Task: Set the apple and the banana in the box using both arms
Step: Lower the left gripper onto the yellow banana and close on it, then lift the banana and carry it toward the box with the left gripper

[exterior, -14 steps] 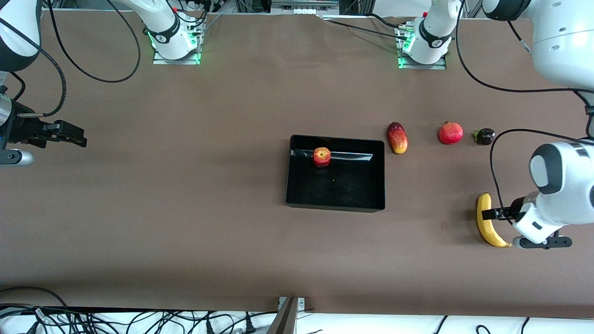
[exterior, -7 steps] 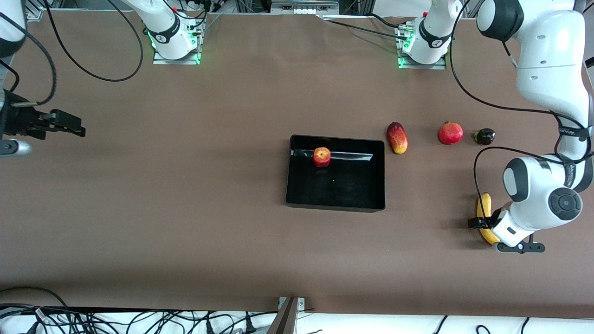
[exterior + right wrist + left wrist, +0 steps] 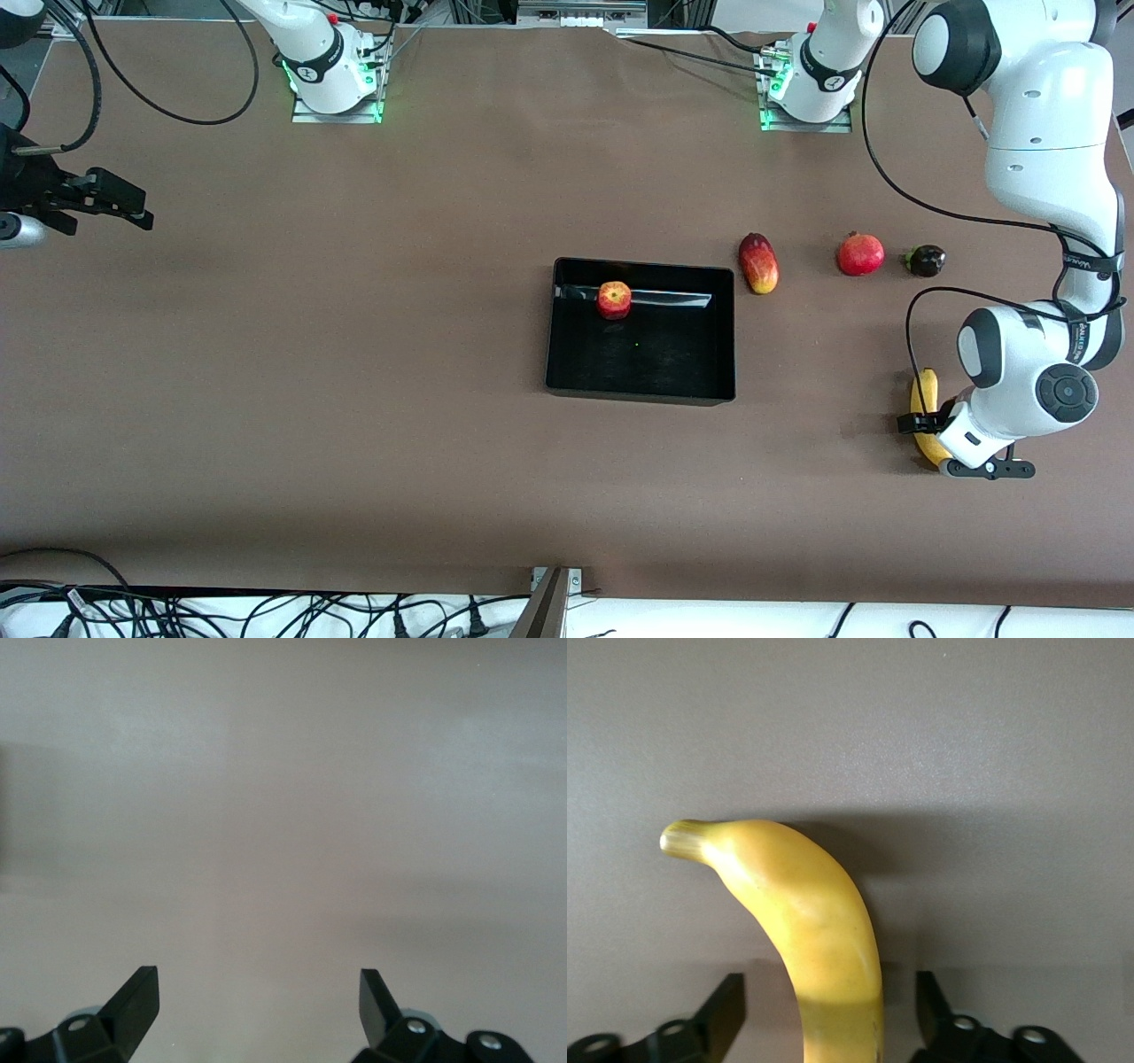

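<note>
The yellow banana (image 3: 924,390) lies on the brown table near the left arm's end. My left gripper (image 3: 921,424) is low over its middle with one finger on each side. In the left wrist view the banana (image 3: 815,921) runs between the jaws of the left gripper (image 3: 828,988), with a gap on both sides, so it is open. The red apple (image 3: 614,299) sits inside the black box (image 3: 641,394), by the wall nearest the robots' bases. My right gripper (image 3: 133,206) hangs open and empty over bare table at the right arm's end, as the right gripper (image 3: 259,983) in its wrist view also shows.
A red-yellow mango (image 3: 759,263), a red pomegranate (image 3: 860,254) and a small dark fruit (image 3: 925,260) lie in a row beside the box, farther from the front camera than the banana. Cables hang along the table's near edge.
The left arm has swung in and brought its gripper down around the banana's middle. The right gripper has drifted toward the robots' bases side of the table.
</note>
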`<state>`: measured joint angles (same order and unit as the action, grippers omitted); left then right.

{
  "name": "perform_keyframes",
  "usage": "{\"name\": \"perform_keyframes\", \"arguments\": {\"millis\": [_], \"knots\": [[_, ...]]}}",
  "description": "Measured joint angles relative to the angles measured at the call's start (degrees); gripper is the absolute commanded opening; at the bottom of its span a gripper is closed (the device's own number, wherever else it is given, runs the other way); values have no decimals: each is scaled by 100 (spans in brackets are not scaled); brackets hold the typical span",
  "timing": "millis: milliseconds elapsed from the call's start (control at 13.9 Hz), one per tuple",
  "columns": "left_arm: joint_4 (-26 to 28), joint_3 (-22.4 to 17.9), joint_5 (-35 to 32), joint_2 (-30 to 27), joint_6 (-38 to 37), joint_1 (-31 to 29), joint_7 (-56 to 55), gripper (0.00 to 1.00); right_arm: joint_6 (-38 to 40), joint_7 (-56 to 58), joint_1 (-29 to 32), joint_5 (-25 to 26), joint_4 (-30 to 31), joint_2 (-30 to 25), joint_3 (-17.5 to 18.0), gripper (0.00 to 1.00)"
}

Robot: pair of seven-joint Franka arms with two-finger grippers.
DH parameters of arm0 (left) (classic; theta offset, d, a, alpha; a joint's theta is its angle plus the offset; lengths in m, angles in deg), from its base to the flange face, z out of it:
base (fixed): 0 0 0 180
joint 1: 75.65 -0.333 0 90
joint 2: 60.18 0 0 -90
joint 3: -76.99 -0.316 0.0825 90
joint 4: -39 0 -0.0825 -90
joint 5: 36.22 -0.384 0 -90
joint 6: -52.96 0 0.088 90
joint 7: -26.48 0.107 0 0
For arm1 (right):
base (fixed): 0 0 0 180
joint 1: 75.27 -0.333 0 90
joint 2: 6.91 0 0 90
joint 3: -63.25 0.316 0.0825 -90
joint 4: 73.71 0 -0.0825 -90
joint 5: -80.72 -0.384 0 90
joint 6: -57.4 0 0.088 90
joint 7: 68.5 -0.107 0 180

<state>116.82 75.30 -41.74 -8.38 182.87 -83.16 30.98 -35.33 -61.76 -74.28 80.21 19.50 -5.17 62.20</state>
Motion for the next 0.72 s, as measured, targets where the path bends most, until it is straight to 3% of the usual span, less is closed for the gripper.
{"name": "perform_keyframes", "arguments": {"millis": [72, 144, 361, 722], "knots": [[14, 7, 0, 1, -5, 2, 0, 56, -25, 0, 4, 0, 2, 30, 1, 100], [34, 17, 0, 2, -7, 8, -4, 14, -52, 0, 21, 0, 0, 50, 1, 100], [47, 25, 0, -3, -6, 14, -6, 0, -31, 0, 78, 0, -36, 52, -61, 100], [-27, 52, 0, -155, -637, 15, -7, 0, 110, -3, 100, 0, -43, 46, -71, 100]]}}
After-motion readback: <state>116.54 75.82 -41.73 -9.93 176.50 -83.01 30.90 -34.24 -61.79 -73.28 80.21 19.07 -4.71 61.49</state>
